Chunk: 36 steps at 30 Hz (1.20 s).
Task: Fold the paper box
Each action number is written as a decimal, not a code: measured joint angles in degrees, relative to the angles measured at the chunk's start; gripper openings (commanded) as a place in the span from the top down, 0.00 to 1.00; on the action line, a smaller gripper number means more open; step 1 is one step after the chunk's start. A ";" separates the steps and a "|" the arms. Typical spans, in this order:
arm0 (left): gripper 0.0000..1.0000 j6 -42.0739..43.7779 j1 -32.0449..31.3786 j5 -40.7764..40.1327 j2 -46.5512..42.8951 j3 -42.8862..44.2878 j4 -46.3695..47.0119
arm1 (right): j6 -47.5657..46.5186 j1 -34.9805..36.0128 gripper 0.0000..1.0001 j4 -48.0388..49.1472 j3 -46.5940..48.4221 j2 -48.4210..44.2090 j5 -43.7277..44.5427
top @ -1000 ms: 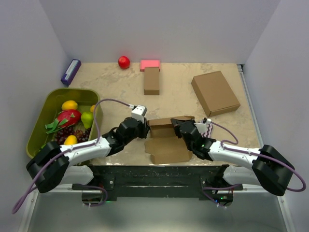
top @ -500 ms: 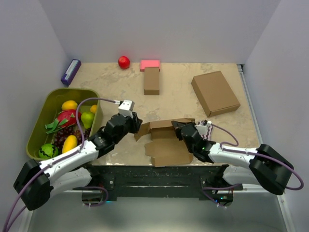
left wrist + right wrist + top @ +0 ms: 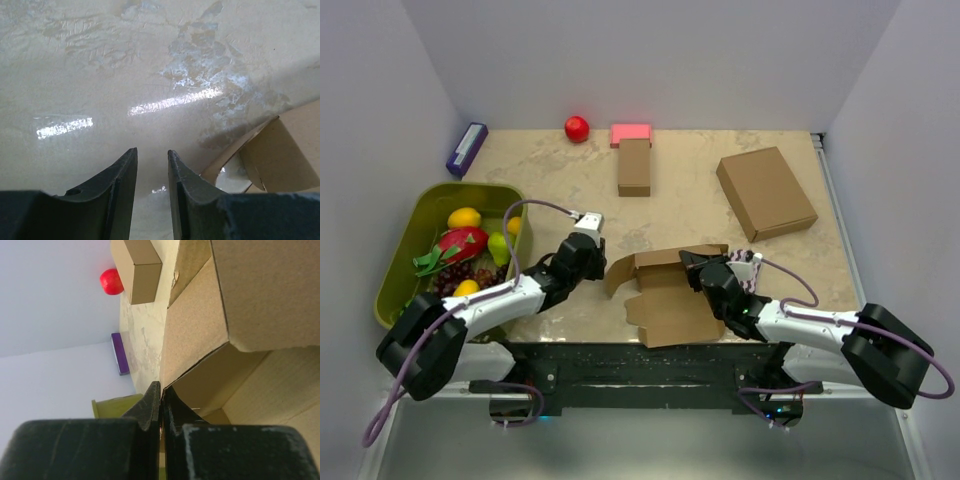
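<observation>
The paper box (image 3: 665,295) is a brown die-cut sheet, partly folded, near the table's front edge; its back walls stand up and its front panel lies flat. My right gripper (image 3: 696,263) is shut on the box's upright back wall, and in the right wrist view the thin cardboard edge (image 3: 200,335) runs down between the fingertips (image 3: 160,386). Just left of the box's loose left flap is my left gripper (image 3: 600,268), not touching it. It stands open over bare table (image 3: 151,152), and the flap (image 3: 280,150) shows at lower right.
A green bin (image 3: 420,215) of fruit sits at the left. A larger brown box (image 3: 766,192) lies at the back right. A narrow brown box (image 3: 634,166), a pink block (image 3: 630,132), a red ball (image 3: 577,127) and a purple object (image 3: 466,148) line the back.
My left gripper has let go of the box's left side, opened and drawn back to the left. The left flap has swung outward. The right gripper stays shut on the box wall.
</observation>
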 measured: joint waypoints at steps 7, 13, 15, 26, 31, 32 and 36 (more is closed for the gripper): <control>0.64 2.69 0.00 4.31 4.46 -1.14 4.81 | -0.13 0.00 1.00 0.46 -0.17 0.02 0.02; 0.65 5.53 0.00 11.89 4.44 -5.03 11.80 | -0.13 0.00 1.00 0.81 -0.24 0.07 0.00; 0.66 6.21 0.00 14.23 4.42 -5.86 13.62 | -0.13 0.00 1.00 0.87 -0.24 0.15 0.02; 0.66 8.59 -0.31 21.51 0.74 -9.31 18.99 | -0.11 0.00 1.00 1.51 -0.24 1.20 0.07; 0.66 8.57 -3.74 21.44 0.61 -9.40 20.44 | -0.11 0.00 1.00 1.84 -0.24 1.57 0.07; 0.66 8.52 -4.61 21.27 0.63 -9.40 20.55 | -0.11 0.00 1.00 1.99 -0.24 1.70 0.09; 0.65 8.11 -7.96 19.28 1.05 -9.40 20.90 | -0.13 0.00 1.00 2.16 -0.24 1.77 0.09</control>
